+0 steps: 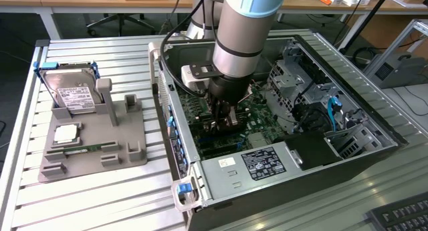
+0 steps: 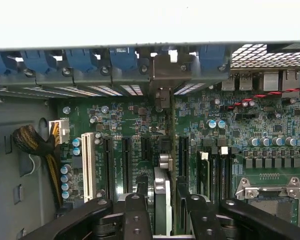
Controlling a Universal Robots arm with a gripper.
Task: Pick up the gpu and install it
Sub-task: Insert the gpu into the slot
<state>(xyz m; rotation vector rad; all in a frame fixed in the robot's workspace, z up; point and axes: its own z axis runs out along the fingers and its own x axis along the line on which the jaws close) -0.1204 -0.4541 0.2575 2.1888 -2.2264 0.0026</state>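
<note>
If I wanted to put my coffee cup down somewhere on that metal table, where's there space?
The ribbed table is bare behind the hard drive, and again in front of the grey parts holder, beside the open computer case. Inside the case it is crowded: the tool sits low over the motherboard among cables and drive cages.

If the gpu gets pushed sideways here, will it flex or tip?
Probably stiff: the gpu shows as a straight thin edge. Upright on that narrow edge over the motherboard, it would likely tip unless seated. A hard shove could damage the slots.
</note>
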